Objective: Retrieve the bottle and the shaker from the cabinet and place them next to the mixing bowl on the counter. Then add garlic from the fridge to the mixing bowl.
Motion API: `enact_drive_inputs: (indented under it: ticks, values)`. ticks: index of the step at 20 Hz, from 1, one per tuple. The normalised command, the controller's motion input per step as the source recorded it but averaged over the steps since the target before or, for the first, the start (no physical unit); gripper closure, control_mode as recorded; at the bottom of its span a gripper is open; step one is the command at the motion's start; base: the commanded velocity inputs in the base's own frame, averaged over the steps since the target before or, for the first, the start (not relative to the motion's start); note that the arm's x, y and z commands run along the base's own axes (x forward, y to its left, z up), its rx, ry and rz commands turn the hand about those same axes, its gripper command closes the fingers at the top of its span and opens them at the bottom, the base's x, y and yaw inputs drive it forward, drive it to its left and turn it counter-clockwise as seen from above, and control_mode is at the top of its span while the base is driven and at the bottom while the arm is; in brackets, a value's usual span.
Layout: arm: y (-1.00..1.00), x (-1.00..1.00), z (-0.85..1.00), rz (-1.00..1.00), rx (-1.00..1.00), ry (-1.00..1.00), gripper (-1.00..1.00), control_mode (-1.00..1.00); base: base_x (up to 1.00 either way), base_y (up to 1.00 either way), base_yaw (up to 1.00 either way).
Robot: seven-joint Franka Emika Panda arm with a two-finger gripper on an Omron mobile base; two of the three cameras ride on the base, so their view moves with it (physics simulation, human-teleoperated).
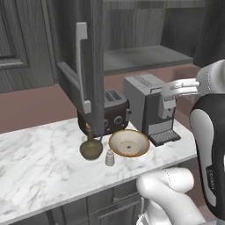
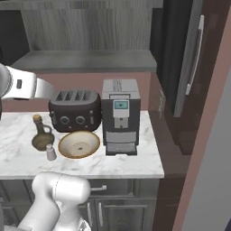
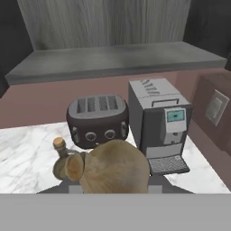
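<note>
The pincer pinches a tan, papery garlic bulb (image 3: 115, 167), held above the marble bench (image 1: 35, 162); the shallow tan mixing bowl (image 1: 129, 143) lies below and ahead, beside the olive bottle (image 1: 91, 147).

Arm, white with dark joints.
- Shoulder housing (image 1: 169, 191): rounded, low in front of the counter edge; seen too in the right base view (image 2: 61, 191).
- Upright link (image 1: 210, 149): white and black, rising along the right edge of the left base view.
- Upper link (image 2: 25, 85): raised high, reaching across from the left.
- Tool (image 3: 115, 187): held above the counter's front; fingertips hidden behind a garlic (image 3: 115, 167) bulb, clasped between widely set jaws.
</note>
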Motion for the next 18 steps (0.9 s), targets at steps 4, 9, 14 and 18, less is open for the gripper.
enact_drive_inputs:
  ticks: [4, 9, 14, 18]
  values:
    - [0.00, 0.00, 0.00, 0.00, 0.00, 0.00, 1.00, 1.00, 0.03, 0.00, 0.00]
    - [0.00, 0.00, 0.00, 0.00, 0.00, 0.00, 1.00, 1.00, 0.00, 0.00, 0.00]
    - [0.00, 0.00, 0.00, 0.00, 0.00, 0.00, 1.00, 1.00, 0.00, 0.00, 0.00]
    - [0.00, 0.00, 0.00, 0.00, 0.00, 0.00, 1.00, -1.00, 0.00, 0.00, 0.00]
